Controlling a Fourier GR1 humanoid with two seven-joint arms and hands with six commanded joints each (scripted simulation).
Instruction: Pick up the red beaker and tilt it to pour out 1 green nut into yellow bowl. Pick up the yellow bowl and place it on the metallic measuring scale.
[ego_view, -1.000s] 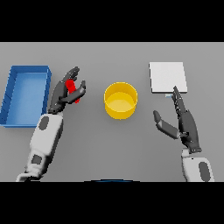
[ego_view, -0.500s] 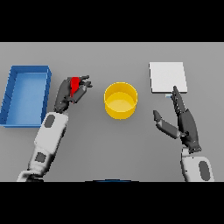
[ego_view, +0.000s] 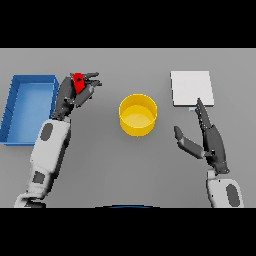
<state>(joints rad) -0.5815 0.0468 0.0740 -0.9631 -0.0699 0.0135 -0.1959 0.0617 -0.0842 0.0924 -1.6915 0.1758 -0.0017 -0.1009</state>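
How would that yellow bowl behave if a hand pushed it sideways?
The yellow bowl looks wide and low with straight walls, so it would probably slide on the grey table rather than tip. It holds its round shape and looks stiff. It appears empty, so likely light.

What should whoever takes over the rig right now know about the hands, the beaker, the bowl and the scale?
Left hand: fingers curled round the red beaker, held off the table, between the blue bin and the yellow bowl.
Right hand: open, idle, fingers straight, just below the metallic measuring scale.
Yellow bowl: mid-table, no green nut visible inside it.
Scale: far right, nothing on it.
Done: beaker grasped and lifted.
Left: carry the beaker over the bowl, tilt out one green nut, then put the bowl on the scale.
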